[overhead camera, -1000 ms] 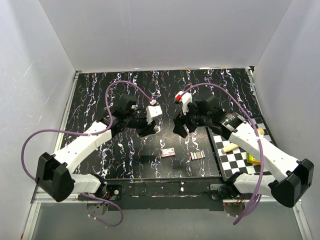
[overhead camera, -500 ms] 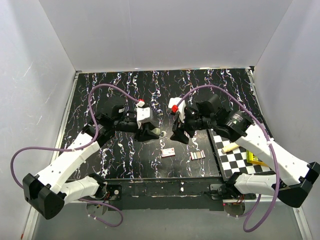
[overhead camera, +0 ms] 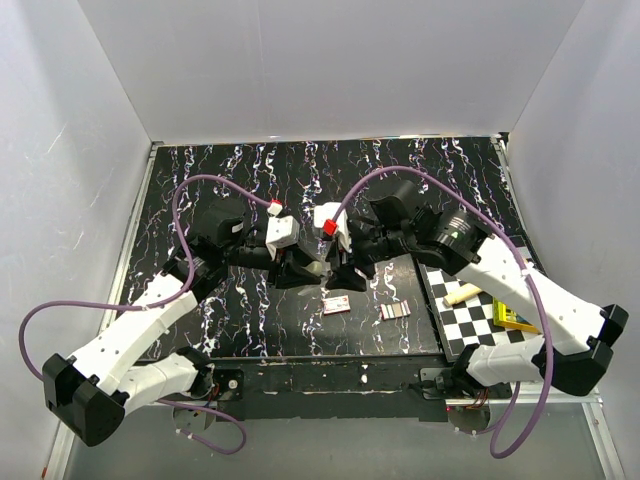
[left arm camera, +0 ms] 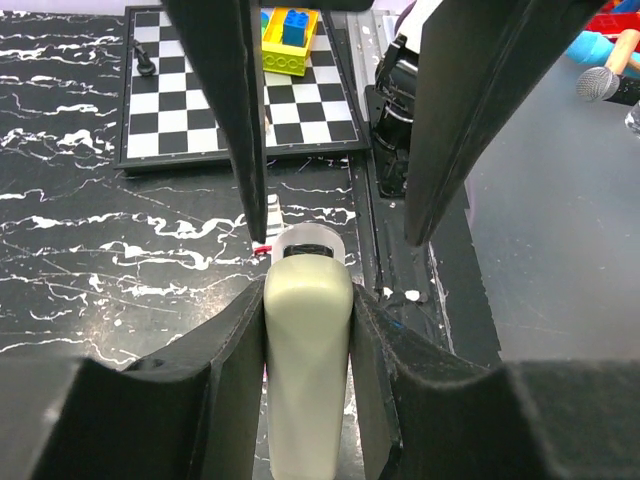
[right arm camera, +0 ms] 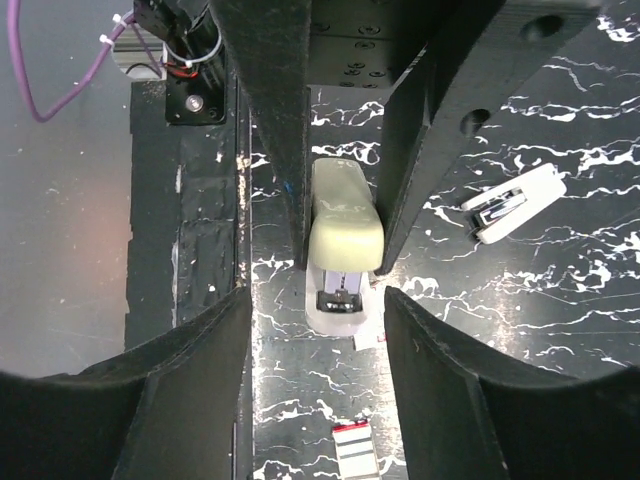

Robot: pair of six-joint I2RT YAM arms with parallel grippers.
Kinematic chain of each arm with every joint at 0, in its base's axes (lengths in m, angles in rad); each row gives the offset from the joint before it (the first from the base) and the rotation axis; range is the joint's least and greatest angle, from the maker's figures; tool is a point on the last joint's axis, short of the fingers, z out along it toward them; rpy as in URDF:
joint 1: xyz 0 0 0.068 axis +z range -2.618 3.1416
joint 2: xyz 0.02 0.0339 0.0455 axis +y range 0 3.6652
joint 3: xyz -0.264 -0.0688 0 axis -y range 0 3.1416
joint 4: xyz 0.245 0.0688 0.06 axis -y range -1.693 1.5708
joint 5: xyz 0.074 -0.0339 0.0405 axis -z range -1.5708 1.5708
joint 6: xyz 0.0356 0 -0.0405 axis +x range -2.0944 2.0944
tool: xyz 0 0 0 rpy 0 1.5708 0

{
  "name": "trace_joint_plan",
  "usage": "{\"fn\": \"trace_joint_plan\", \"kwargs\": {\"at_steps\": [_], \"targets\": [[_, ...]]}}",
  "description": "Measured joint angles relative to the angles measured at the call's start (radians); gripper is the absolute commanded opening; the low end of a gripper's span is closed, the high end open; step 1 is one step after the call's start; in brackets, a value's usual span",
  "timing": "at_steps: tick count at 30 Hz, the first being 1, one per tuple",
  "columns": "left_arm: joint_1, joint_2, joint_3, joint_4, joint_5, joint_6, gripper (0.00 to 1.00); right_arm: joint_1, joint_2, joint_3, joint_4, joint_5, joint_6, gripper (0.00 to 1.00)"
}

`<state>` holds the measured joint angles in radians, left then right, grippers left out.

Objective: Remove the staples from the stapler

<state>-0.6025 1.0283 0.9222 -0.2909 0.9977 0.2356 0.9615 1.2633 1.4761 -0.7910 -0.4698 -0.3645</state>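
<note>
A pale green stapler (left arm camera: 307,350) sits clamped between the fingers of my left gripper (left arm camera: 307,295), which is shut on its rear body. In the right wrist view the stapler (right arm camera: 345,235) points toward me with its grey nose and metal staple channel (right arm camera: 342,300) showing. My right gripper (right arm camera: 318,310) is open, its two fingertips (right arm camera: 215,340) standing either side of the nose without touching it. From above, both grippers meet at mid-table, left gripper (overhead camera: 297,262) facing right gripper (overhead camera: 340,268), and the stapler is mostly hidden between them. No loose staples show.
A small red-and-white box (overhead camera: 337,305) and a striped strip (overhead camera: 396,312) lie just in front of the grippers. A white stapler-like piece (right arm camera: 510,203) lies on the marbled table nearby. A chessboard (overhead camera: 478,318) at the right carries a cream object (overhead camera: 460,295) and a yellow block (overhead camera: 510,320).
Both arms have come together at mid-table: the left lifted the stapler, the right moved left up to its nose. The right jaws have narrowed somewhat.
</note>
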Motion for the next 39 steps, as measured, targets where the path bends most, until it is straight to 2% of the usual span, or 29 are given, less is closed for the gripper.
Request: {"fn": "trace_joint_plan", "kwargs": {"at_steps": [4, 10, 17, 39], "targets": [[-0.003, -0.005, -0.013, 0.041, 0.009, -0.024, 0.00, 0.010, 0.030, 0.013, -0.021, -0.006, -0.007, 0.59], [-0.003, -0.010, -0.031, 0.056, 0.015, -0.040, 0.00, 0.017, 0.055, 0.035, -0.028, -0.004, -0.016, 0.46], [-0.004, -0.016, -0.032, 0.057, 0.021, -0.048, 0.00, 0.016, 0.059, 0.040, -0.031, -0.003, -0.028, 0.41], [-0.008, -0.051, -0.060, 0.089, -0.033, -0.065, 0.00, 0.016, 0.047, -0.021, 0.029, -0.008, 0.014, 0.40]]}}
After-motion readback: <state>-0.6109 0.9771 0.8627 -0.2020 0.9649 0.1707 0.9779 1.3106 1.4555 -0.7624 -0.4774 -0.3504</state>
